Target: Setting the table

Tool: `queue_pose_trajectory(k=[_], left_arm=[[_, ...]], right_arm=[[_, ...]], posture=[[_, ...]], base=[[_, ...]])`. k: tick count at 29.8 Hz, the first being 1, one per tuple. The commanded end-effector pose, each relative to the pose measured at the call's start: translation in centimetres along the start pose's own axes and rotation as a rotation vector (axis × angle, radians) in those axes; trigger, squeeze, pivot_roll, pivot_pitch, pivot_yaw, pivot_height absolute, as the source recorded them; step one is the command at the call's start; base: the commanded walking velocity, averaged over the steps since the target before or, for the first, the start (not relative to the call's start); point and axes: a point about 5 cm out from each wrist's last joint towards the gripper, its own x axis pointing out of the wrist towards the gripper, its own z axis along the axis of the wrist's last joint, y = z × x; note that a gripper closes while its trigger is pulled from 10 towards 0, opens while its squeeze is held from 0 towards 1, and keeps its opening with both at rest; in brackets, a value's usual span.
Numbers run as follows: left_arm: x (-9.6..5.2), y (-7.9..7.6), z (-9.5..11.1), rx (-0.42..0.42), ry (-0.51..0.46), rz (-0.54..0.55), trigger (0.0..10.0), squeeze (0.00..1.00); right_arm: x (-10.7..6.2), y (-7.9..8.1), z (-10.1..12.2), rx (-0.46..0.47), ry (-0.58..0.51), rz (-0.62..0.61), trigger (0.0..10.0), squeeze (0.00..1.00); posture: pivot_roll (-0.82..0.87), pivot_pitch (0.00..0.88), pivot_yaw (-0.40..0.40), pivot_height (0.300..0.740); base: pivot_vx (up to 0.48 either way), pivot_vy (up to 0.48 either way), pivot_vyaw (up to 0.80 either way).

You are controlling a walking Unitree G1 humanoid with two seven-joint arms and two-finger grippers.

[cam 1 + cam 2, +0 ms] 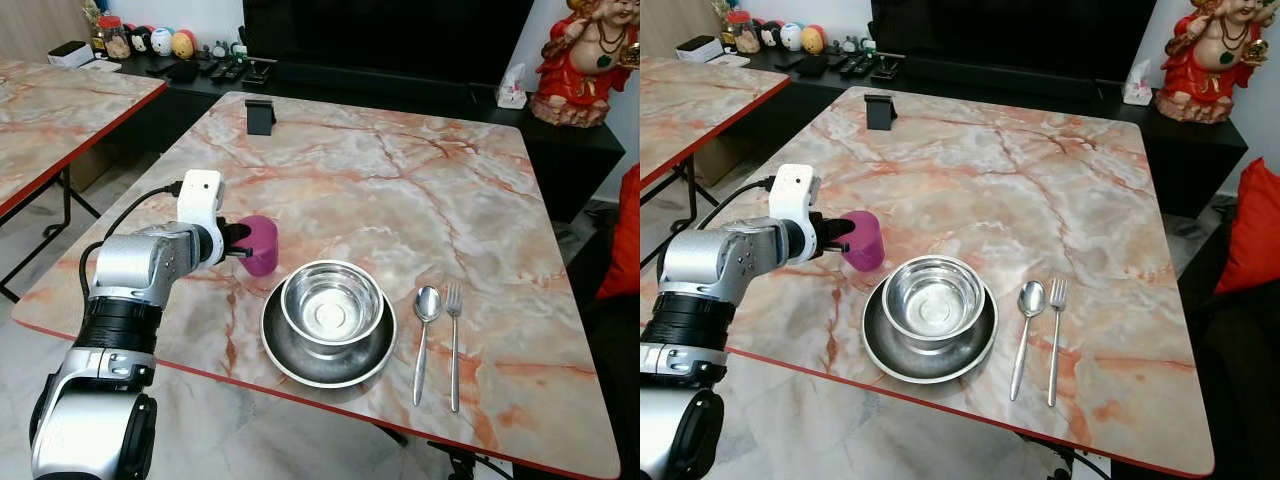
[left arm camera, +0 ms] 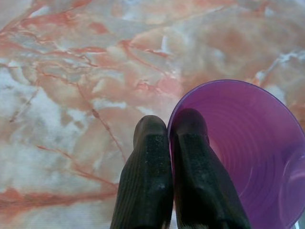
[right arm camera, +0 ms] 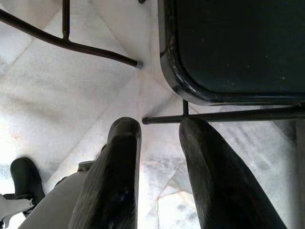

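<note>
A purple cup [image 1: 262, 243] stands upright over the marble table [image 1: 400, 190], just left of the plate. My left gripper [image 1: 243, 243] is shut on its rim. In the left wrist view one finger [image 2: 195, 157] is inside the cup [image 2: 248, 157] and the other outside. I cannot tell whether the cup rests on the table. A steel bowl [image 1: 332, 303] sits in a dark steel plate [image 1: 300, 370] near the front edge. To their right lie a spoon [image 1: 425, 320] and a fork [image 1: 454, 340], side by side. My right gripper [image 3: 159, 126] hangs open over the floor.
A black stand [image 1: 260, 115] sits at the table's far edge. A second marble table [image 1: 60, 110] is to the left. A red statue [image 1: 585, 60] and tissue box [image 1: 512, 90] stand on the dark sideboard behind. A black chair seat [image 3: 233, 43] is near my right gripper.
</note>
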Motion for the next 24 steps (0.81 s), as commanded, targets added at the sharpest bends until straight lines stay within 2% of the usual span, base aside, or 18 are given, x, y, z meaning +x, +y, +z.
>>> queue_pose_trajectory(k=[1, 15, 24], left_arm=[[0.1, 0.0, -0.5, 0.007, 0.023, 0.01, 10.0, 0.0], [0.9, -0.2, -1.8, -0.013, 0.041, 0.05, 10.0, 0.0], [1.0, 0.4, -1.7, -0.015, 0.022, 0.107, 10.0, 0.0]], right_arm=[[0.0, 0.1, -0.1, 0.004, 0.006, 0.0, 10.0, 0.0], [-0.1, 0.1, -0.3, -0.006, 0.009, 0.002, 10.0, 0.0], [-0.1, 0.0, -0.3, -0.004, 0.009, 0.002, 10.0, 0.0]], posture=[[0.04, 0.0, -0.024, 0.74], [0.03, 0.0, -0.023, 0.74], [0.03, 0.0, -0.026, 0.74]], base=[[0.0, 0.0, 0.0], [0.0, 0.0, 0.0], [0.0, 0.0, 0.0]])
